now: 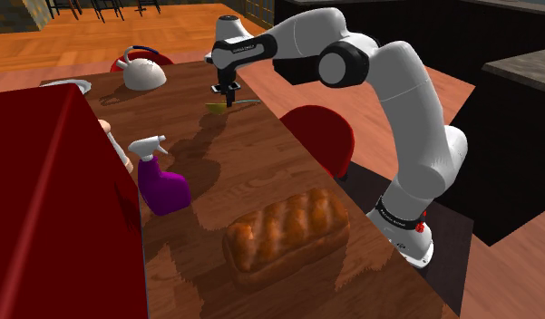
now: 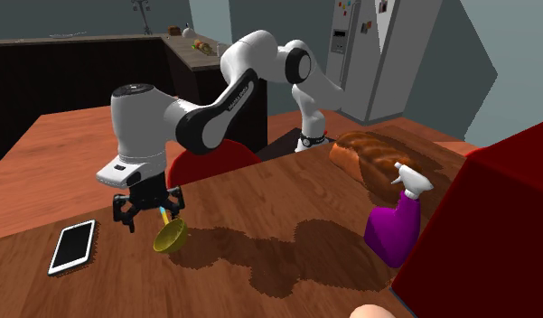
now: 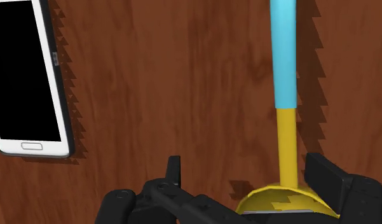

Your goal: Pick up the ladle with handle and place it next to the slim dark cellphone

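My gripper [image 3: 246,160] hangs low over the table [image 1: 261,172], fingers [image 3: 323,175] spread wide with nothing clasped between them; the ladle [image 3: 285,127] lies on the wood right under me, its yellow bowl between the fingers, hard against one and well clear of the other; its long axis runs straight out from my hand, yellow stem first and cyan grip at the far end, so it points away from me and crosses the line between my fingers; the phone [image 3: 27,70] lies flat off to the side of my other finger, near the ladle but apart, its long side roughly parallel to the handle; from the second exterior view the bowl [image 2: 170,237] sits just beside the phone [image 2: 72,246]; I judge the ladle is already beside the phone, so closing here would catch only the bowl's rim.
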You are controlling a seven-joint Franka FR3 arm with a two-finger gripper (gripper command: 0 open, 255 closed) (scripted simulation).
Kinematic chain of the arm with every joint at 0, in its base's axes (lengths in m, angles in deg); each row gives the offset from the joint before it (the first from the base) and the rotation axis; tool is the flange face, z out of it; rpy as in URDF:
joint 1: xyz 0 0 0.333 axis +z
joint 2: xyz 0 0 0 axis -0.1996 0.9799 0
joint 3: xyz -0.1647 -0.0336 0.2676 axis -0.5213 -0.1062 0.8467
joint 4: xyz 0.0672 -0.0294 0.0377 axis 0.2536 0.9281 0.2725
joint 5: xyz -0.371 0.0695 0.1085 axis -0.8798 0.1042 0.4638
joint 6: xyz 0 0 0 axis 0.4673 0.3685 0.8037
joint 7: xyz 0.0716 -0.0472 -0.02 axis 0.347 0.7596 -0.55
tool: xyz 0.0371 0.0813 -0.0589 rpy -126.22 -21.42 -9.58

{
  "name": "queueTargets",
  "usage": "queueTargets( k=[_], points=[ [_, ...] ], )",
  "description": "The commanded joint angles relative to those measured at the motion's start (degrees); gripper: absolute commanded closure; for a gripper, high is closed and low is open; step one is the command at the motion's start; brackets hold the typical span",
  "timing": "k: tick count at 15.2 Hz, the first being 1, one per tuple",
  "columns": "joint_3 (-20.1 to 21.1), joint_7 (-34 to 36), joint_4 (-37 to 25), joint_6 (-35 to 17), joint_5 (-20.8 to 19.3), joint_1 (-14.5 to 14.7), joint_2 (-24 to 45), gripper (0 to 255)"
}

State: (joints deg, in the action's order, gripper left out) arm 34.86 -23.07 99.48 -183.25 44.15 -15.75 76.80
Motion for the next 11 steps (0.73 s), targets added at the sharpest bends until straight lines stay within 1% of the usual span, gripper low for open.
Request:
queueTargets(
  k=[1,3,11],
  points=[
    [0.1,-0.1,0.0,1.7,0.1,-0.1,-1.7,0],
    [0.2,-0.1,-0.1,3.7,0.2,-0.1,-3.6,0],
    [0.1,-0.1,-0.1,3.7,0.2,-0.1,-3.6,0]
  ],
)
